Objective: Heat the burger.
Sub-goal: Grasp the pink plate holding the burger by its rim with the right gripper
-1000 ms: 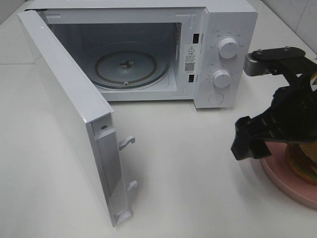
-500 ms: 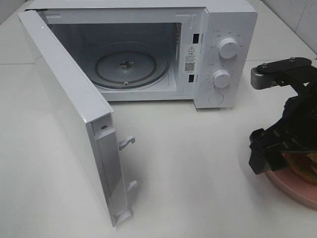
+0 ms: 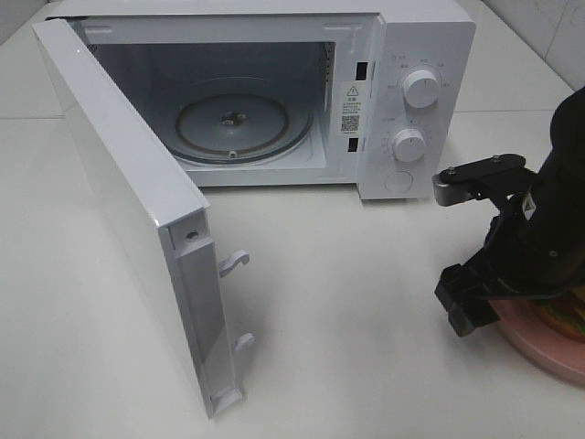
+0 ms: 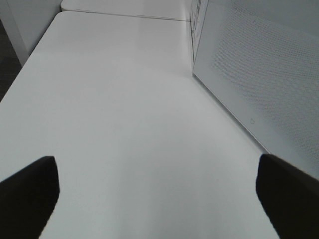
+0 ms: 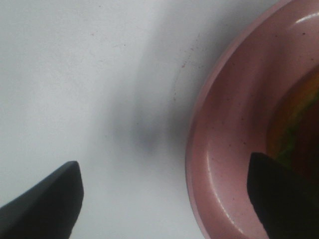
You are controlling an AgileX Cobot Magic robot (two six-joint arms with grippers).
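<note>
The microwave [image 3: 452, 55] sits at the back of the white table [image 3: 347, 302] with its door [image 3: 119, 201] swung wide open towards the left, so the glass turntable [image 3: 242, 123] inside is in plain sight with nothing on it. Two white knobs, the upper knob [image 3: 421, 89] and the lower knob [image 3: 409, 144], are on the control panel at the right of the oven.

The burger [image 3: 569, 309] is outside the oven, over at the far right edge of the table, sitting on a pink plate [image 3: 535, 346] in front and to the right of the microwave. From the high view only a sliver of it shows behind the black arm. Close up it appears as an orange and green blur on the plate.

The right claw [image 5: 164, 199] is down low at the plate with its jaws spread wide and nothing between them. One finger is over bare table and the other is over the plate on the burger's side, so the plate's near rim lies between the two. I cannot tell whether either finger touches anything.

The left claw [image 4: 159, 194] is out of the high view. Its own camera shows it gaping wide, holding nothing, above bare table, with a white panel with a fine dotted pattern [image 4: 259, 74] standing alongside
</note>
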